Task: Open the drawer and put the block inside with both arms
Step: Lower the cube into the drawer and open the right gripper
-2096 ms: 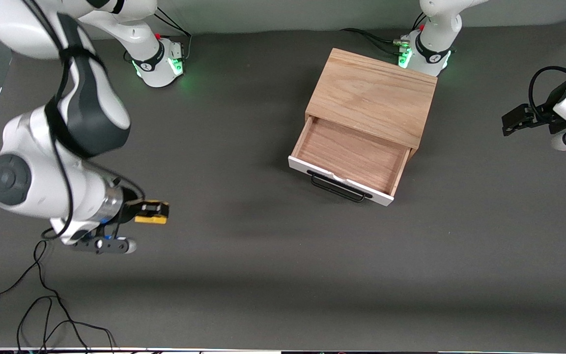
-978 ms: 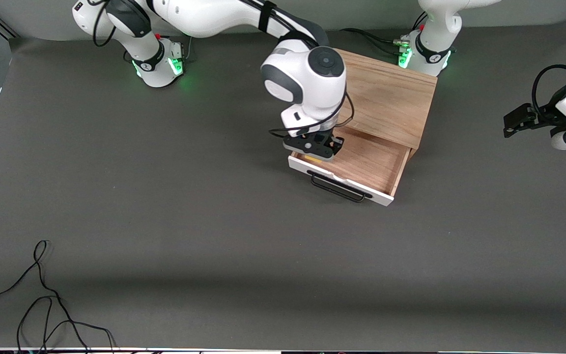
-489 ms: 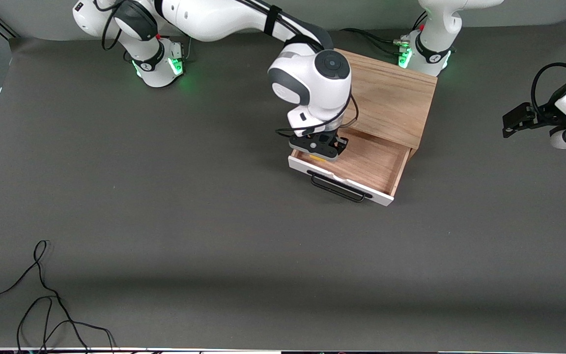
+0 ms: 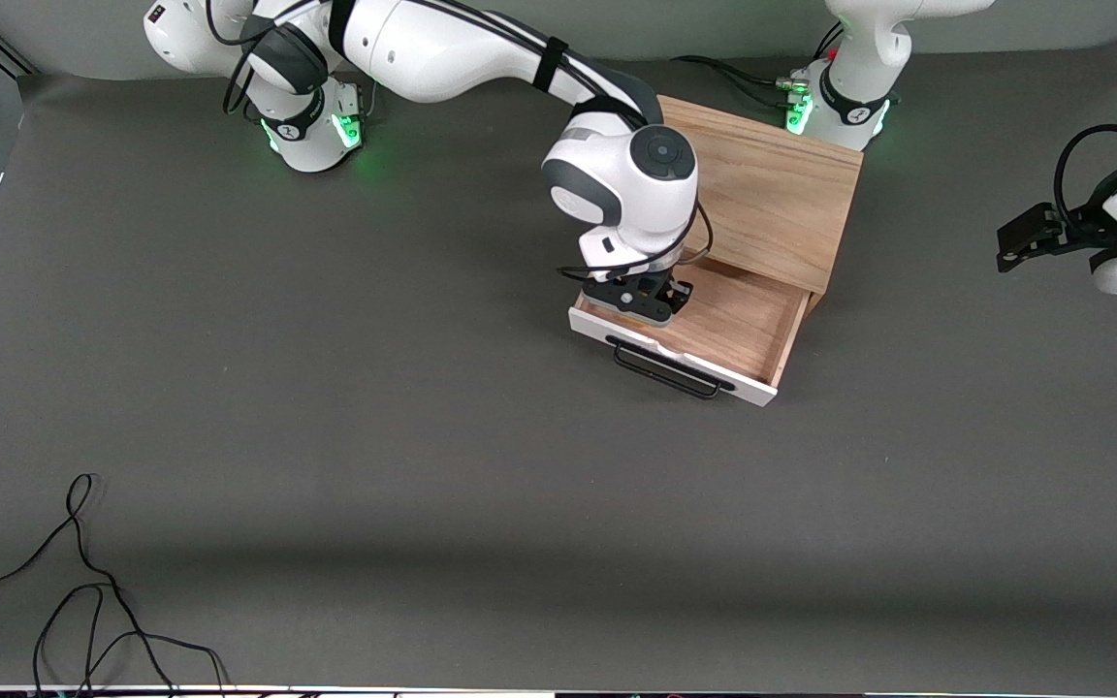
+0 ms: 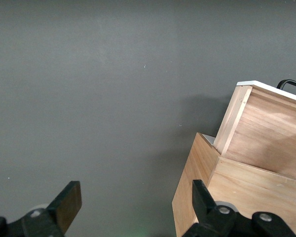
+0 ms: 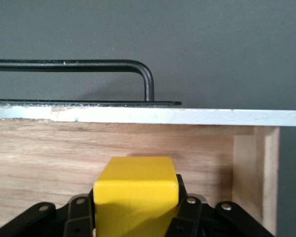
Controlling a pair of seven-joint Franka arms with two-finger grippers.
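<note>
Block poised inside the drawer (image 4: 714,325)
I'm holding the block (image 6: 135,197) clamped in the right hand (image 4: 638,299), directly above the drawer's floor; left hand (image 5: 133,210) is waiting, spread open.

Grey table (image 4: 423,388), oak box (image 4: 762,184), black cable (image 4: 83,591)

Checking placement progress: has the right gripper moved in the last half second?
Yes. The right gripper, shut on the block, has sunk lower into the drawer.

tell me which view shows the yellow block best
The right wrist view: the yellow block fills the foreground, gripped by the right hand inside the open drawer. In the front view the right arm hides it. The left wrist view doesn't show it.
</note>
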